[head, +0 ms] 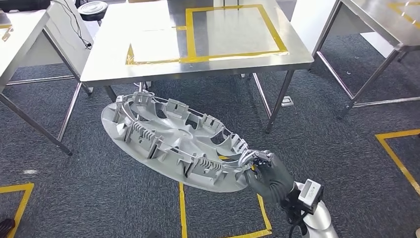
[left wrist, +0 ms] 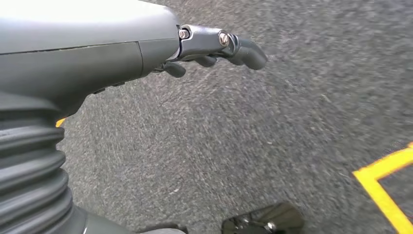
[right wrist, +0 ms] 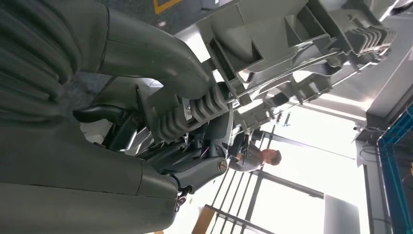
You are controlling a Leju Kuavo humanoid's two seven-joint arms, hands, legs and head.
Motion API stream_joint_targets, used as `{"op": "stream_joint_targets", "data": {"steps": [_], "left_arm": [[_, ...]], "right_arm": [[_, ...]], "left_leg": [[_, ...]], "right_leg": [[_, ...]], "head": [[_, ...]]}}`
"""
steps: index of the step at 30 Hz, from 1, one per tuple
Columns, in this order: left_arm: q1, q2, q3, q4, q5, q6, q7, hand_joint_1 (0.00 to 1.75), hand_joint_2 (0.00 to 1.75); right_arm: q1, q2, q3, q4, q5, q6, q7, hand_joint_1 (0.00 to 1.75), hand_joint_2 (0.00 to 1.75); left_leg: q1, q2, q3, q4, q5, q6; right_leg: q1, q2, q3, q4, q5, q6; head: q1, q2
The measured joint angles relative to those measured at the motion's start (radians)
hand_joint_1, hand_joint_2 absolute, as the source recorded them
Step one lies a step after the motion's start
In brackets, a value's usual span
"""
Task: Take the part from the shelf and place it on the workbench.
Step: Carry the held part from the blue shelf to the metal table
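Right hand (head: pixel 267 176): dark fingers (right wrist: pixel 195 109) and thick grey thumb closed on the rim of the part (head: pixel 173 141), gripping its near right edge; the fingers lie against moulded ribs on the part's inner side.

Part: large round silver-grey plastic wheel cover, inner face up, showing clips, ribs and a wire ring. Carried in the air over the grey carpet (head: pixel 337 148), tilted, extending away from the hand to the left and toward the workbench (head: pixel 148 64). It is short of the workbench's near edge and touches nothing else. No readable writing or brand on it.

Left hand (left wrist: pixel 214 48): hangs over the carpet, fingers slightly curled and apart, holding nothing.

Workbench: steel top, yellow tape rectangle (head: pixel 233 54) marked toward its far right corner.

Floor: yellow tape lines (head: pixel 182 208) below the part.
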Motion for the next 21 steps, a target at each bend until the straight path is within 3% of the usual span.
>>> {"op": "stream_joint_targets", "data": {"steps": [2,3,5,6,7,8,10,12,15,17,18,20,21], "left_arm": [[-0.004,-0.001,0.001,0.0,-0.002,0.001,0.0,0.0,1.75],[-0.004,-0.001,0.002,-0.001,-0.002,0.001,0.0,0.0,1.75],[-0.003,-0.001,0.002,0.0,-0.003,0.004,0.0,0.0,1.75],[-0.001,-0.001,0.002,0.0,-0.003,0.007,0.001,0.0,1.75],[0.0,-0.001,0.002,0.0,-0.003,0.01,0.002,0.0,1.75],[0.001,-0.001,0.002,0.0,-0.004,0.013,0.002,0.0,1.75],[0.002,-0.002,0.002,0.0,-0.006,0.017,0.004,0.0,1.75],[0.003,-0.002,0.002,0.001,-0.008,0.018,0.005,0.0,1.75],[0.005,-0.003,0.003,0.001,-0.011,0.018,0.007,0.0,1.75],[0.003,-0.005,0.003,0.0,-0.012,0.019,0.008,0.0,1.75],[0.001,-0.006,0.003,-0.001,-0.012,0.019,0.008,0.0,1.75],[-0.001,-0.006,0.004,-0.001,-0.012,0.019,0.008,0.0,1.75],[0.0,-0.006,0.004,0.0,-0.012,0.019,0.008,0.0,1.75]], "right_arm": [[-0.001,0.0,0.0,0.0,0.0,-0.001,0.0,1.75,1.75],[0.0,0.001,0.0,0.0,-0.001,-0.001,0.0,1.75,1.75],[0.0,0.002,0.0,0.0,-0.004,-0.001,-0.001,1.75,1.75],[0.001,0.002,0.0,0.0,-0.005,-0.001,-0.001,1.75,1.75],[0.003,0.002,0.0,0.0,-0.006,-0.001,0.0,1.75,1.75],[0.004,0.002,0.0,0.0,-0.006,-0.001,0.0,1.75,1.75],[0.006,0.002,0.0,0.0,-0.006,-0.001,0.0,1.75,1.75],[0.009,0.003,0.0,0.001,-0.007,-0.002,0.0,1.75,1.75],[0.014,0.003,0.0,0.001,-0.008,-0.004,-0.001,1.75,1.75],[0.015,0.003,0.0,-0.001,-0.008,-0.004,-0.001,1.75,1.75],[0.015,0.002,0.0,-0.001,-0.008,-0.004,-0.001,1.75,1.75],[0.015,0.002,0.0,-0.002,-0.009,-0.004,-0.002,1.75,1.75],[0.015,0.002,0.0,-0.001,-0.01,-0.004,-0.002,1.75,1.75]], "left_leg": [[0.004,0.001,-0.053,0.092,0.02,-0.01],[0.004,0.001,-0.092,0.149,0.011,-0.012],[0.004,0.001,-0.165,0.235,-0.044,-0.015],[0.004,0.001,-0.191,0.252,-0.07,-0.014],[0.004,0.001,-0.204,0.244,-0.077,-0.013],[0.004,0.001,-0.205,0.21,-0.056,-0.01],[0.001,0.001,-0.183,0.086,0.052,0.0],[-0.004,0.001,-0.165,-0.002,0.121,0.008],[-0.007,-0.001,-0.158,-0.014,0.128,0.023],[-0.004,-0.001,-0.146,-0.023,0.125,0.037],[-0.002,0.0,-0.14,-0.027,0.123,0.043],[-0.003,0.0,-0.135,-0.027,0.115,0.05],[-0.005,0.0,-0.133,-0.027,0.111,0.052]], "right_leg": [[-0.001,0.001,0.024,-0.008,-0.014,-0.015],[-0.001,0.001,0.036,-0.012,-0.022,-0.021],[0.001,0.005,0.06,-0.014,-0.04,-0.028],[0.003,0.009,0.072,-0.014,-0.05,-0.029],[0.004,0.012,0.085,-0.014,-0.06,-0.03],[0.005,0.015,0.099,-0.014,-0.071,-0.029],[0.006,0.018,0.124,-0.014,-0.092,-0.025],[0.007,0.021,0.136,-0.013,-0.109,-0.015],[0.008,0.022,0.145,-0.019,-0.125,0.007],[0.008,0.019,0.141,0.006,-0.146,0.017],[0.008,0.016,0.121,0.047,-0.166,0.021],[0.009,0.013,0.041,0.179,-0.214,0.026],[0.009,0.013,0.002,0.231,-0.223,0.027]], "head": [[-0.002,0.0],[-0.004,0.0],[-0.007,0.0],[-0.007,0.0],[-0.008,0.0],[-0.008,0.0],[-0.01,0.0],[-0.011,0.0],[-0.012,0.0],[-0.01,0.0],[-0.008,0.0],[-0.005,0.0],[-0.004,0.0]]}}
